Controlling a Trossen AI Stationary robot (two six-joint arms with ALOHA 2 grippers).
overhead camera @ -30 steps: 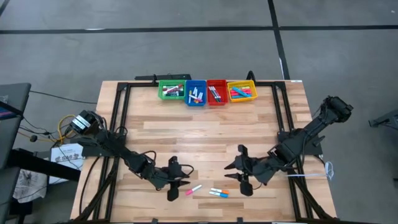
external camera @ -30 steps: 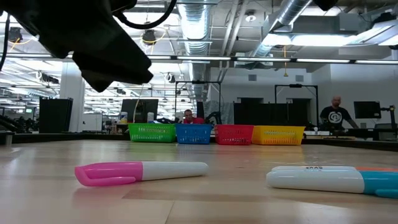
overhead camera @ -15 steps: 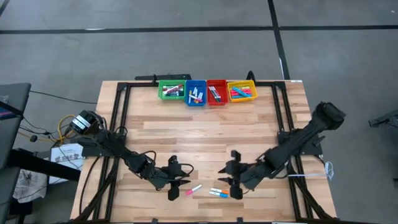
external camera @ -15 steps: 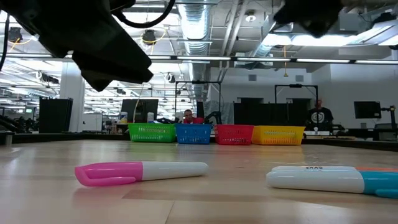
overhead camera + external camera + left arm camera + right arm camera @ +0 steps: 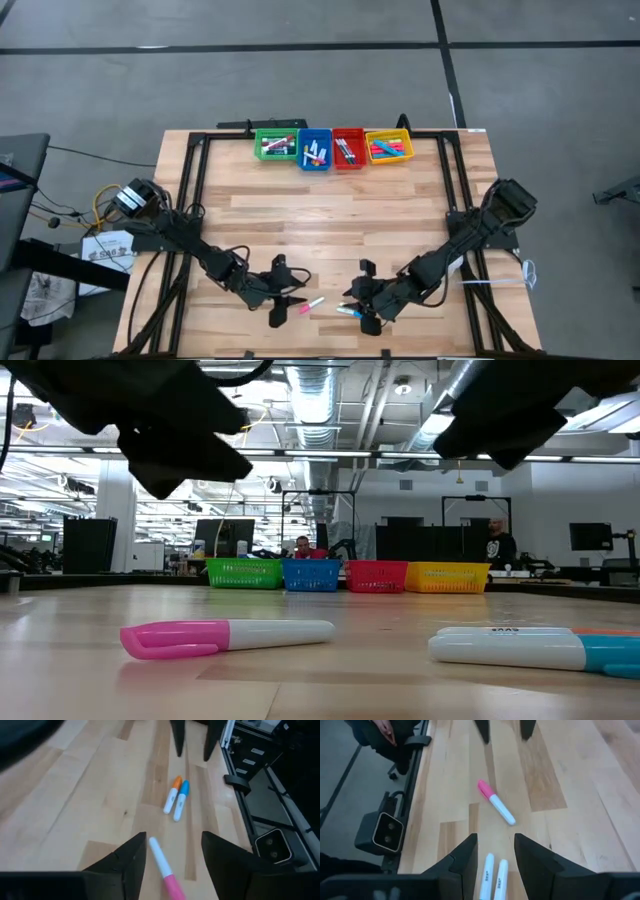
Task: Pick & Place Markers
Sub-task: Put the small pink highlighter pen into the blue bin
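Pink marker (image 5: 164,870) lies between the spread left gripper (image 5: 170,851) fingers, visible only in its wrist view.

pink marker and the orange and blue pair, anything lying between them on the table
Nothing. In the left wrist view, only bare wood separates the pink marker from the orange marker and blue marker; the right wrist view agrees.

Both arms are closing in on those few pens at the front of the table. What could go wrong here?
Three risks, I would guess:
1. The left pincer and right pincer face each other closely, so the arms might bump.
2. The orange pen and blue pen lie side by side, so grabbing one may nudge or catch the other.
3. The pink pen could roll if a finger clips it.
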